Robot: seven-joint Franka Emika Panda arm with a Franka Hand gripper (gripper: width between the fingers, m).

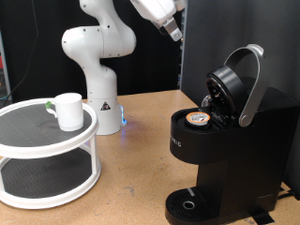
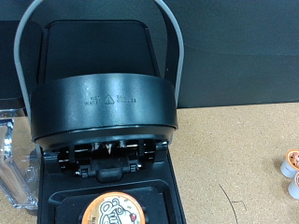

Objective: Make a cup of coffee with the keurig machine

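My fingers point(image 1: 174, 34) hung high at the exterior view's top, well above the tabletop point(image 1: 141, 122) and apart from everything on it. They showed only as a pale grey tip at the end of my white wrist, and my own camera caught none of them, so I could not tell whether they were apart or together. I saw nothing held between them.

The keurig machine point(image 1: 234, 141) stood at the exterior view's right, below my fingers and off to that side. Its lid point(image 2: 105, 107) was tipped up and open, the silver-grey handle point(image 1: 251, 84) arching over it. A pod point(image 1: 196, 118) with an orange printed top sat in the open chamber — my wrist camera looked down into it at a slant, with the raised lid just behind the pod in that view. So the loading looked done, while the lid was not yet closed.

The cup point(image 1: 67, 110) was on the other side — at the exterior view's left, upright on the top tier of a round white two-level stand point(image 1: 47, 164), well apart from the machine and not under its spout. The drip tray point(image 1: 192, 204) at the machine's base held nothing. Two spare pods point(image 2: 291, 174) lay on the tabletop beside the machine, seen only by my wrist camera.
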